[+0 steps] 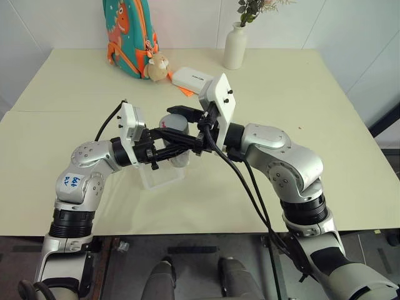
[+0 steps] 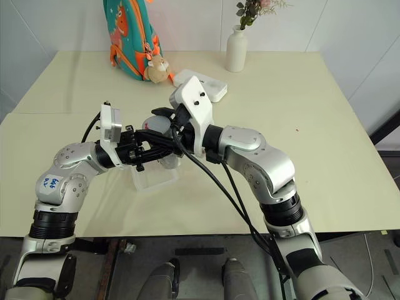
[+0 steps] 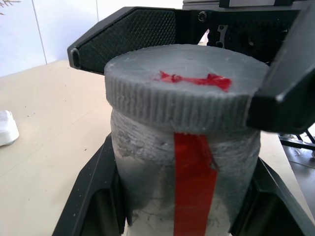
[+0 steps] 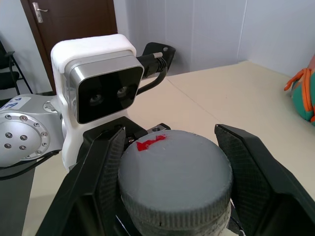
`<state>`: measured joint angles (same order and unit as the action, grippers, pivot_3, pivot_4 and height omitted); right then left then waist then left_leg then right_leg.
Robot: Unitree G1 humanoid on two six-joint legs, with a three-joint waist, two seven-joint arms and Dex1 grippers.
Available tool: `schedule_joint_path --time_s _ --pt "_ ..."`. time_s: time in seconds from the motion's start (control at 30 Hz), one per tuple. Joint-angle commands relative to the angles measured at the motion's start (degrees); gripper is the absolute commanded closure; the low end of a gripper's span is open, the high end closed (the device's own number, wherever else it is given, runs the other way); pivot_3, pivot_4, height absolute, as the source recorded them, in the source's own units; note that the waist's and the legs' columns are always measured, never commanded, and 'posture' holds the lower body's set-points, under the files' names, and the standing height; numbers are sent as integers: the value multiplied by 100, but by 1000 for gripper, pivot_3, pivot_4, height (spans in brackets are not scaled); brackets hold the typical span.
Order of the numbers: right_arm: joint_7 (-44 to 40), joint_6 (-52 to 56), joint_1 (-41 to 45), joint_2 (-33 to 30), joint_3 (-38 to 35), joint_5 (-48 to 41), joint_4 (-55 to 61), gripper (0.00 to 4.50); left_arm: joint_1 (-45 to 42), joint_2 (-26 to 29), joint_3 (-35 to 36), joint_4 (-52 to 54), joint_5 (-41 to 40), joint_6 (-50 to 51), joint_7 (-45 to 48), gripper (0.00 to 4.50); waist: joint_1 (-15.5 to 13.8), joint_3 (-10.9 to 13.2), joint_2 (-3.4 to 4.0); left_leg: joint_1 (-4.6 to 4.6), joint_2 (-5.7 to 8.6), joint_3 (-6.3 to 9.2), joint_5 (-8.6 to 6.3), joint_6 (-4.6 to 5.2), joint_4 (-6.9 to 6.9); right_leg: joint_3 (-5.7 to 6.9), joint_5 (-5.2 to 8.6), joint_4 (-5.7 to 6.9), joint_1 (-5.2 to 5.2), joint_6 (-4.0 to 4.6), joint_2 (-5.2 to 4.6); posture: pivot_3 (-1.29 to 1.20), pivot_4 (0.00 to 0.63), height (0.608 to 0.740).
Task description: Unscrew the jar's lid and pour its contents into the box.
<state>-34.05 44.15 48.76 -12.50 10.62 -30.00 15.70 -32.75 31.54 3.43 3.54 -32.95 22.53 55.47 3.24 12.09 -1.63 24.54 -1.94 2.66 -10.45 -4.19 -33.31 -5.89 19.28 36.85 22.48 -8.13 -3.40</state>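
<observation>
The jar (image 3: pixel 147 162) is a silvery cylinder with a red strip down its side, held upright above the table. My left gripper (image 3: pixel 179 206) is shut on the jar's body, one finger on each side. The grey ribbed lid (image 3: pixel 182 83), with a red mark on top, sits on the jar. My right gripper (image 4: pixel 170 132) reaches in from the right, closing on the lid, its black fingers (image 4: pixel 106 167) flanking the lid's rim. The clear box (image 1: pixel 159 178) lies on the table directly beneath the jar. The contents are hidden inside the jar.
At the back of the cream table (image 1: pixel 312 94) stand a teal and orange backpack (image 1: pixel 128 37), a small plush toy (image 1: pixel 159 67), a white oblong case (image 1: pixel 194 79) and a white vase (image 1: pixel 235 47) with flowers. The table's near edge runs below both arms.
</observation>
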Motion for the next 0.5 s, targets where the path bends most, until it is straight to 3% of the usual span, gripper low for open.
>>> schedule_joint_path --time_s 0.03,0.23,0.5 --pt "-1100 -287 109 -380 -291 -549 199 1936 -131 159 89 -75 -119 -33 415 2489 -6 0 0 0 1 0 0 0 -1 0 0 0 -1 0 0 0 150 740" --pt "-3212 -313 457 -1315 -67 -986 -268 1936 -727 221 98 -504 -728 695 1148 2489 -11 2 -1 3 2 0 1 1 -12 1 1 1 -4 -1 1 0 150 740" --pt "-3550 -512 746 -1401 -98 -836 -723 1936 -857 284 120 -607 -574 650 1429 2489 69 4 3 1 -6 0 1 1 -4 -3 6 10 5 -5 9 0 150 740"
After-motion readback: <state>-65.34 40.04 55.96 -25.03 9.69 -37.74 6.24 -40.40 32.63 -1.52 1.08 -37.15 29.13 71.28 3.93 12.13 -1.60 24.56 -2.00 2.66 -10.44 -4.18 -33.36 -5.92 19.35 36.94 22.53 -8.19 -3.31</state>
